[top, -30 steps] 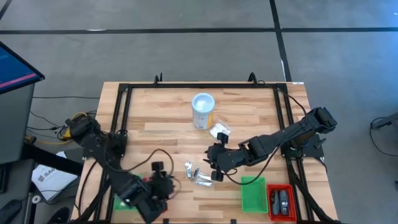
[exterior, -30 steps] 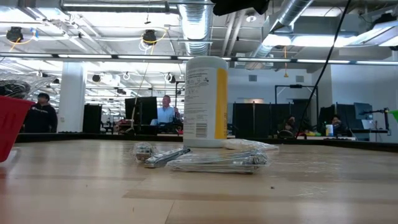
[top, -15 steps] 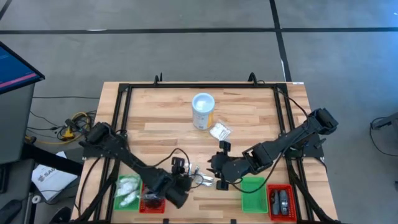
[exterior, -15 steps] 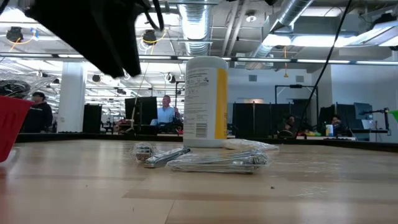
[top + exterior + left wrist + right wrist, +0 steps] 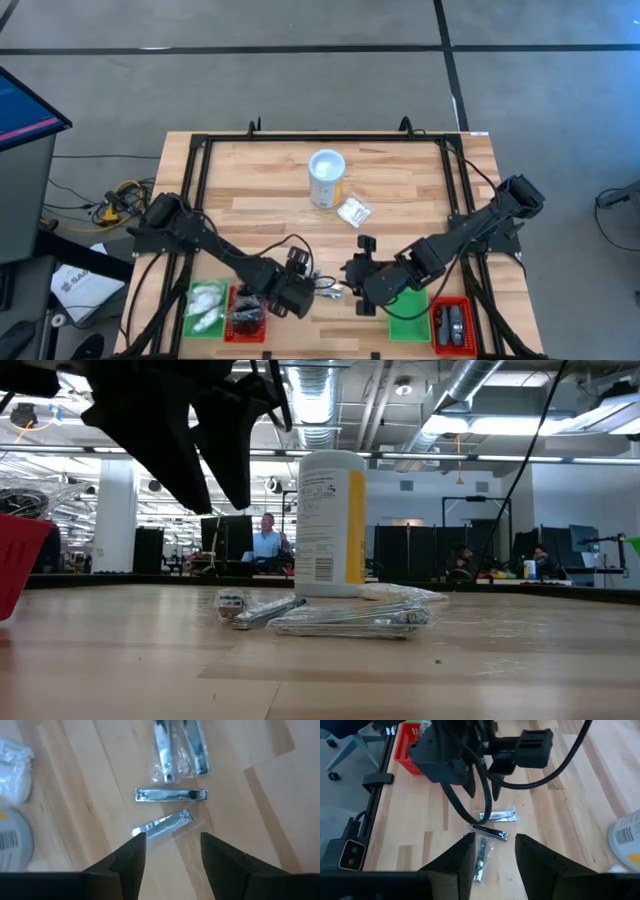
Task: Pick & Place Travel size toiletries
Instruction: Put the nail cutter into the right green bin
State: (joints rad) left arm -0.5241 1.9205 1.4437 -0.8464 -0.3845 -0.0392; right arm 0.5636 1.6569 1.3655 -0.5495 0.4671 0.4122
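Several nail clippers in clear wrap (image 5: 171,795) lie flat on the wooden table near its front middle, also in the high view (image 5: 326,288). My left gripper (image 5: 170,845) hovers open just above them, and one wrapped clipper (image 5: 162,825) shows between its fingertips, untouched. In the low view the left gripper (image 5: 200,470) hangs clear of the clippers (image 5: 330,620). My right gripper (image 5: 495,850) is open a little to their right, above the table, holding nothing. A white packet (image 5: 352,211) lies beside the tub.
A white tub with a yellow label (image 5: 326,178) stands behind the clippers. A green tray (image 5: 405,312) and a red tray (image 5: 450,325) sit at the front right. Another green tray (image 5: 205,305) with white packets and a red tray (image 5: 245,322) sit at the front left.
My left gripper has swung from over the front-left trays toward the table's right, come down over the clippers and rolled about its own axis. My right gripper has drifted a little toward the near edge. The clippers have stayed where they lay.
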